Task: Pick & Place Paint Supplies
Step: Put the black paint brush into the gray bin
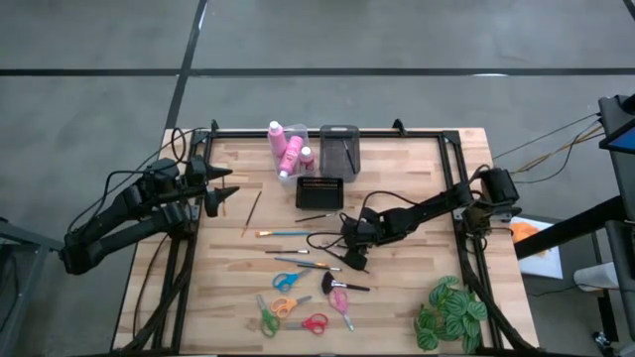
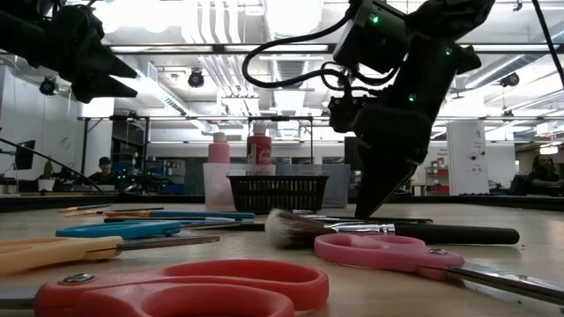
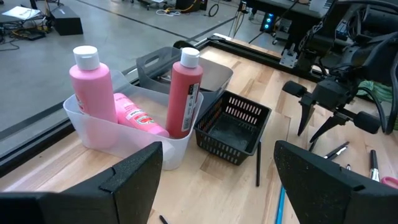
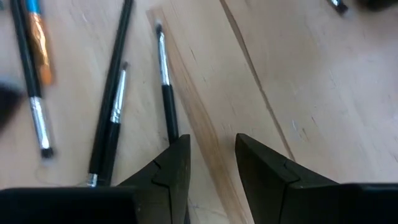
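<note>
Right gripper (image 4: 211, 163) low over the desk (image 1: 417, 178), below and right of the black basket (image 1: 319, 191) in the high view. Fingers (image 4: 171, 165) partly apart, nothing between them; bare wood in the gap. A thin black brush (image 4: 166, 87) ends just beside 1 finger, not inside the gap.

To do it well, I judge: shift sideways until the handle sits centred between the fingers, descend to the wood, close across the handle, not along it.

Left gripper (image 3: 214, 171) waits fully open, holding nothing, left of the basket at the desk edge.

2 pink bottles (image 1: 286, 149) and a red one sit in a clear bin (image 3: 118, 134) touching the basket. More brushes (image 1: 288, 233) and scissors (image 1: 288, 282) lie below the basket. Plant (image 1: 448, 312) far lower right.

Desk: pale wood planks, black frame. Beyond: grey floor, workshop benches, bright ceiling lights.
</note>
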